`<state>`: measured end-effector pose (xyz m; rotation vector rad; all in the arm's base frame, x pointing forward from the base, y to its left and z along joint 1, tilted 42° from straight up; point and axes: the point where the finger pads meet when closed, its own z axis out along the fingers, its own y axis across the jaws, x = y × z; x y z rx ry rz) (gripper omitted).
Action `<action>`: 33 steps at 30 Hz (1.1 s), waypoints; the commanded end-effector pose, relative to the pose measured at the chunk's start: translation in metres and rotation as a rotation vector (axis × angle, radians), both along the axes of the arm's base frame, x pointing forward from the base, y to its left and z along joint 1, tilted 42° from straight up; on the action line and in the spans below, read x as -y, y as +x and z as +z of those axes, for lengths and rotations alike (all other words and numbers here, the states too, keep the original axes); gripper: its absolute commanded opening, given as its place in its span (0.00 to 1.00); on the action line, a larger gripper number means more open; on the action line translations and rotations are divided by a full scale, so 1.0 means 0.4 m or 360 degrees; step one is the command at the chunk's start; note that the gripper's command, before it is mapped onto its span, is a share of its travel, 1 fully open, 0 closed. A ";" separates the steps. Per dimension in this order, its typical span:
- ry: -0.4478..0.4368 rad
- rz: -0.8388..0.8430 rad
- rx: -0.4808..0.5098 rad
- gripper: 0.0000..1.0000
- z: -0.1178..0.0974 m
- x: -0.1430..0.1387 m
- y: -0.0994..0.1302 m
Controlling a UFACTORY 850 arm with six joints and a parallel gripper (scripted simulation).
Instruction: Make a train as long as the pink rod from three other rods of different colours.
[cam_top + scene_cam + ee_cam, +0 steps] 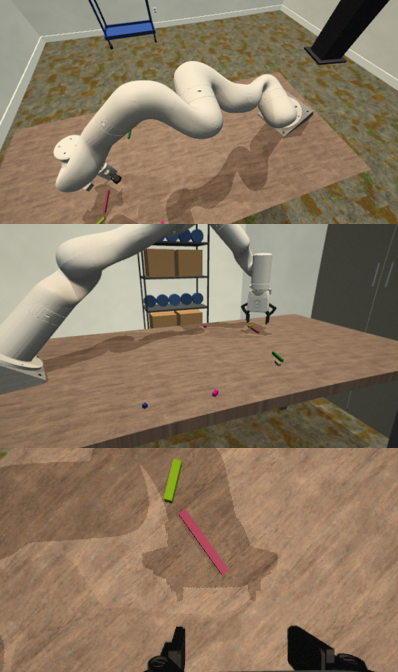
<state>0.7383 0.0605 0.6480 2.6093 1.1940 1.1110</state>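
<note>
The pink rod (203,541) lies flat on the table, with a lime rod (173,480) just beyond its far end, a small gap between them. Both also show in the exterior view, the pink rod (255,330) and the lime rod (251,325), and in the top view, pink (106,201) and lime (101,220). My gripper (258,318) hovers open and empty above the table near the pink rod; its fingertips show at the wrist view's bottom edge. A green rod (277,356) lies close beside a grey rod (277,362). A magenta rod (215,393) and a blue rod (144,405) lie near the front edge.
Another magenta rod (204,326) lies at the table's far side. The arm's base (285,117) is bolted to one end of the table. A shelf with boxes (174,276) stands behind the table, a dark cabinet (364,276) to the right.
</note>
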 end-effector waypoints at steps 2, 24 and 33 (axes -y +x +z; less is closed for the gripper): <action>0.0000 0.0000 0.0004 1.00 0.004 0.000 -0.001; 0.0000 0.0000 0.0004 1.00 0.004 0.000 -0.001; 0.0008 0.0007 -0.0009 1.00 0.092 -0.173 0.046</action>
